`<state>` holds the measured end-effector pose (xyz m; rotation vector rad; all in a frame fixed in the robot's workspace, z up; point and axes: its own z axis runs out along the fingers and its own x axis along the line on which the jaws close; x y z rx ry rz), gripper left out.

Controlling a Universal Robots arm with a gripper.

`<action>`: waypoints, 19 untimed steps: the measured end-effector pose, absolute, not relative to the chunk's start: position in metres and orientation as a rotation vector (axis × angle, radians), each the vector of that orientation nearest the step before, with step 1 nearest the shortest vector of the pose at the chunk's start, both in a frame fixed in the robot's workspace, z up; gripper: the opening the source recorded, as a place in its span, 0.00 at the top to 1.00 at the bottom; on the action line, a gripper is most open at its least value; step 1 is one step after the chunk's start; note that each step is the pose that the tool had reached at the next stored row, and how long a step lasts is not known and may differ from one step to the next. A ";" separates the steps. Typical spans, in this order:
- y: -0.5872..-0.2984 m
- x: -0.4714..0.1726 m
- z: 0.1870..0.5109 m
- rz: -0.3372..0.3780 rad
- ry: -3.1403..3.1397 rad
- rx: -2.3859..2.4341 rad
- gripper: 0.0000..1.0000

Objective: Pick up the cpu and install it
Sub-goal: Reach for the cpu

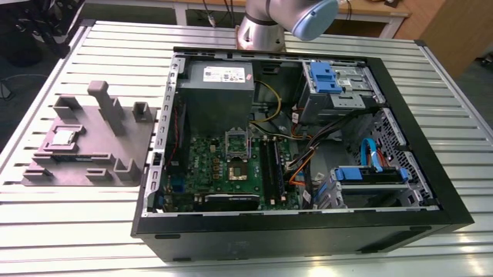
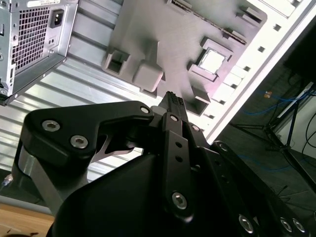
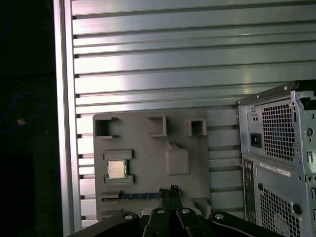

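- In the exterior view: cpu (image 1: 62,137) lying flat in a recess of the grey fixture (image 1: 131,138) on the bench (image 1: 77,231). Placed to the exterior view's left of the open computer case (image 1: 308,225), well apart from the socket (image 1: 237,158) on the green motherboard (image 1: 208,167). Arm (image 1: 269,23) beyond the case's far wall.
- In the second wrist view: gripper (image 2: 173,98) well clear above the fixture (image 2: 163,29), jaws drawn together with nothing between them. cpu (image 2: 212,60) untouched in its recess, past the tips.
- In the first wrist view: gripper (image 3: 168,190) tips over the fixture's (image 3: 148,148) near edge, cpu (image 3: 117,169) off to one side of them, apart.
- Judging by all this: approach for the pick-up in hand, nothing grasped, installation not begun.
- Calls for jaws opened wider than the chip, centred over it and brought down squarely. Looks tight, given the low walls around the recess.
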<state>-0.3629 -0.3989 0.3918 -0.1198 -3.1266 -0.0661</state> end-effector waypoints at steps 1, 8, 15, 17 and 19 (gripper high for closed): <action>-0.399 -0.363 0.392 -0.066 -3.127 -0.120 0.90; -0.399 -0.366 0.392 -0.066 -3.127 -0.120 0.90; -0.399 -0.369 0.392 -0.066 -3.127 -0.120 0.90; -0.399 -0.369 0.392 -0.066 -3.127 -0.120 0.90; -0.399 -0.370 0.392 -0.066 -3.127 -0.120 0.90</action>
